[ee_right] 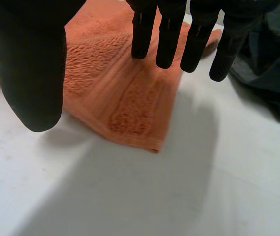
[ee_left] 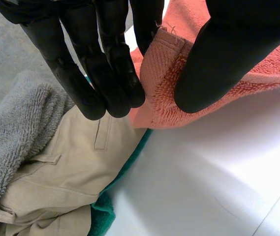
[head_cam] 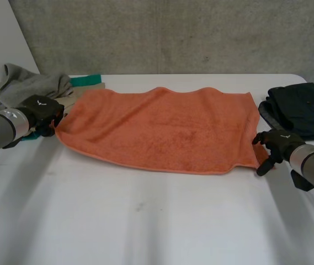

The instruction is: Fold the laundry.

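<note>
orange towel [head_cam: 162,130] spread flat on worktop [head_cam: 145,221] | left robot hand [head_cam: 42,110] pinches its left-end corner between thumb and fingers | right robot hand [head_cam: 277,144] fingers spread wide at the near right corner, holding nothing

Looped pile on the orange terry-cloth towel [head_cam: 162,130]: rough, matt; hem band flat-woven. Grey fleecy cloth [ee_left: 12,142]: fuzzy, matt. Beige twill garment [ee_left: 66,172]: fine ribbed weave, smooth. White table [head_cam: 145,221]: smooth, faint sheen. Black left hand [ee_left: 88,73]: smooth, slightly glossy, plastic-looking.
</note>
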